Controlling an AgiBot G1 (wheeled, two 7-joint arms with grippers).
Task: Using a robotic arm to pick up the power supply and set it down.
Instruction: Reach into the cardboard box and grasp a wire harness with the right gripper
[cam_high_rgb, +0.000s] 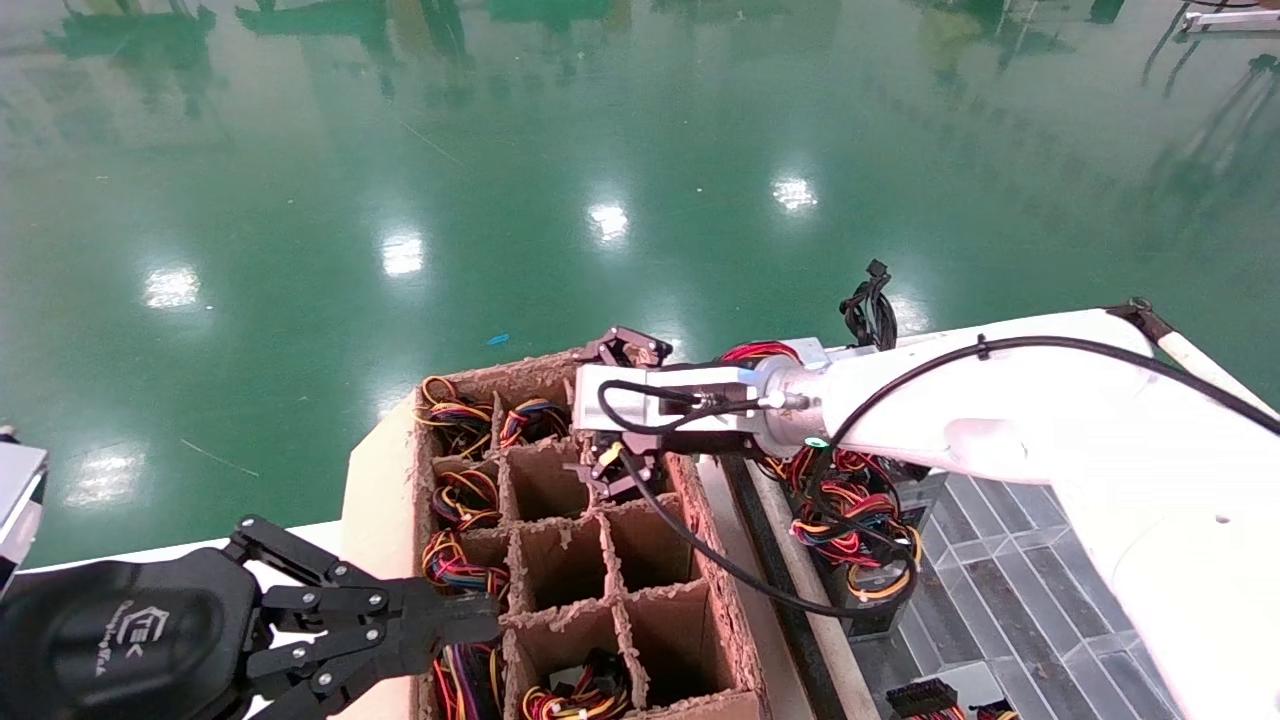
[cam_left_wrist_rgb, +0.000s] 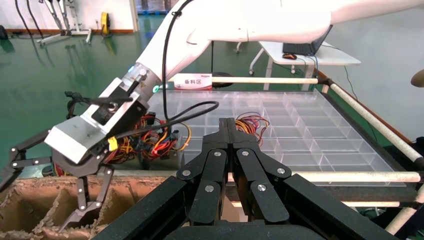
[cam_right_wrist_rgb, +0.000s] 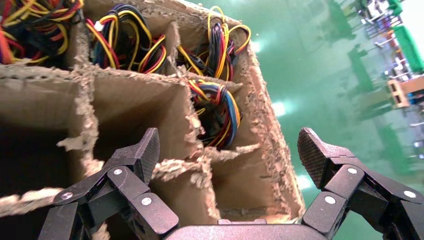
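Note:
My right gripper (cam_high_rgb: 610, 415) hangs open over the far right corner of the brown cardboard grid box (cam_high_rgb: 720, 600). In the right wrist view its fingertips (cam_right_wrist_rgb: 150, 145) straddle a corner cell that looks empty, and nothing is between them (cam_right_wrist_rgb: 230, 150). A power supply shows only as a wire bundle (cam_right_wrist_rgb: 217, 107) in the cell beside that one. More wire bundles (cam_high_rgb: 455, 415) fill the left column. Another power supply (cam_high_rgb: 870, 595), a grey box under red and yellow wires, stands right of the box. My left gripper (cam_high_rgb: 480, 615) is shut and empty at the box's near left side.
A clear plastic divided tray (cam_left_wrist_rgb: 300, 130) lies right of the cardboard box, bordered by white tube rails (cam_left_wrist_rgb: 350, 176). The white right arm (cam_high_rgb: 1000, 410) and its black cable (cam_high_rgb: 720, 565) cross above the box. Green floor lies beyond the table edge.

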